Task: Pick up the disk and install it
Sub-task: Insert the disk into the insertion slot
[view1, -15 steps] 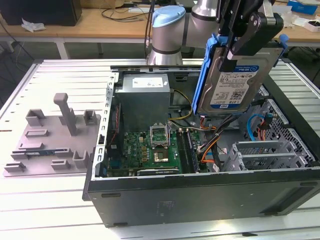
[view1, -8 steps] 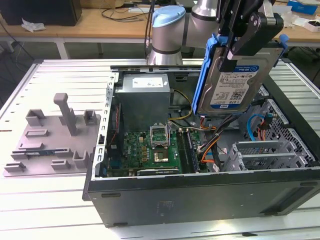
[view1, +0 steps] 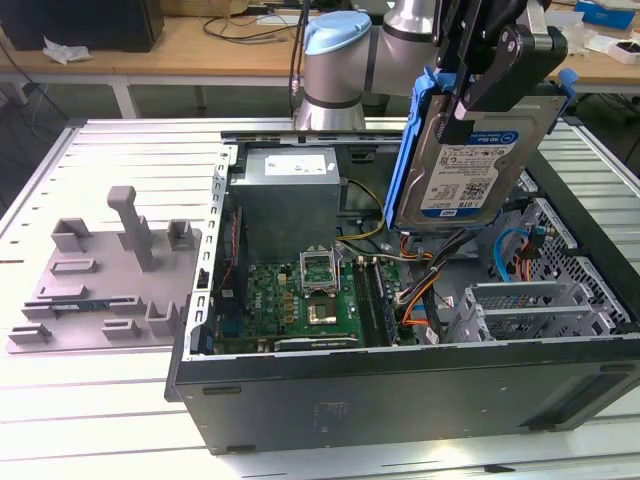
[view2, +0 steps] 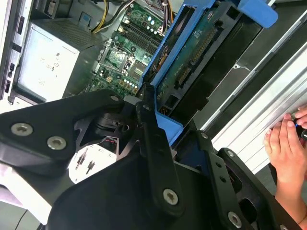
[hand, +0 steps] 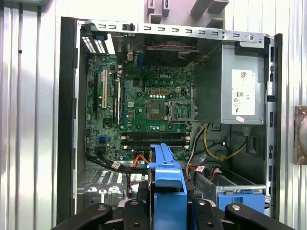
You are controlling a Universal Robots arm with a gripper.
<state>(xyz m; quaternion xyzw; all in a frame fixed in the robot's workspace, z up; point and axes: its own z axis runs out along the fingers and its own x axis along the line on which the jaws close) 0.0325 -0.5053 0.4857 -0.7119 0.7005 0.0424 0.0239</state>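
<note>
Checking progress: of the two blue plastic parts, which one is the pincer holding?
The blue caddy framing the disk, held above the open case. The other, a blue bracket, sits down inside the case, ungripped.

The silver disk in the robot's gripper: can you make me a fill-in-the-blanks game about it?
The black gripper holds the flat silver disk, framed by a ____ plastic caddy.
The disk hangs ____ the open black computer case.
Inside the case lies a ____ circuit board.
Missing words: blue, above, green.
</note>
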